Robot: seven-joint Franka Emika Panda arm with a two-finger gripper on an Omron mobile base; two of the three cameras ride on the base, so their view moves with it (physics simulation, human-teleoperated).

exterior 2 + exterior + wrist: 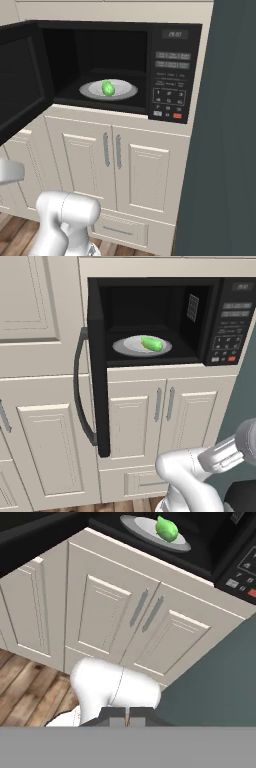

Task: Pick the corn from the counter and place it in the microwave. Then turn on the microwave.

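Your clenched, empty pincer (127, 716) could bump the open door (98, 381) and knock the corn (151, 343) off its plate (131, 346) in the microwave (225, 321).

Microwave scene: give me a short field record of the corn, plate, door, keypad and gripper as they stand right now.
corn: small bright green cob, lying on the plate
plate: round grey dish inside the black microwave
door: dark glass door swung open to the left
keypad: right-side panel, red button
gripper: dark two-finger gripper, shut, empty, low before the cream cabinet doors
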